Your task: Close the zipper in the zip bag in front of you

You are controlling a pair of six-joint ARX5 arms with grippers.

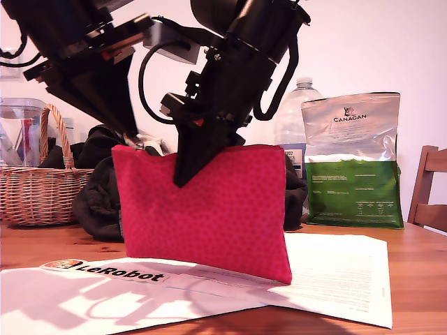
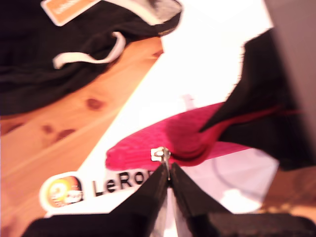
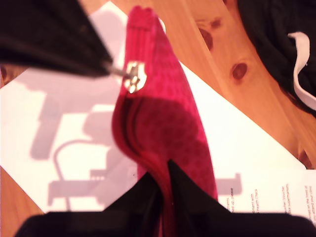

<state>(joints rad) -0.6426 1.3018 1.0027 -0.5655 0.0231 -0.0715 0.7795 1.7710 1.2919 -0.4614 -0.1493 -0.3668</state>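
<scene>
The red zip bag [image 1: 209, 209] stands upright on its lower edge over white paper, lifted at the exterior view's left. My first gripper [image 1: 134, 143] is at the bag's top corner on the exterior view's left. It is shut on the zipper's small silver pull tab [image 2: 160, 154], which also shows in the second wrist view as the pull tab [image 3: 133, 78]. My second gripper [image 1: 187, 174] is shut on the bag's top edge [image 3: 168, 123], further along toward the exterior view's right. The zipper line between the two grippers bows a little, and I cannot tell whether it is open or shut.
On the wooden table [image 1: 419, 279] lie white paper sheets [image 1: 335, 272] and a LeRobot sticker [image 1: 105, 270]. Behind the bag are a wicker basket [image 1: 42, 188], black cloth [image 1: 98, 188], a water bottle [image 1: 297, 118] and a green-and-silver Canagan bag [image 1: 353, 160]. A chair [image 1: 429, 188] stands at the exterior view's right.
</scene>
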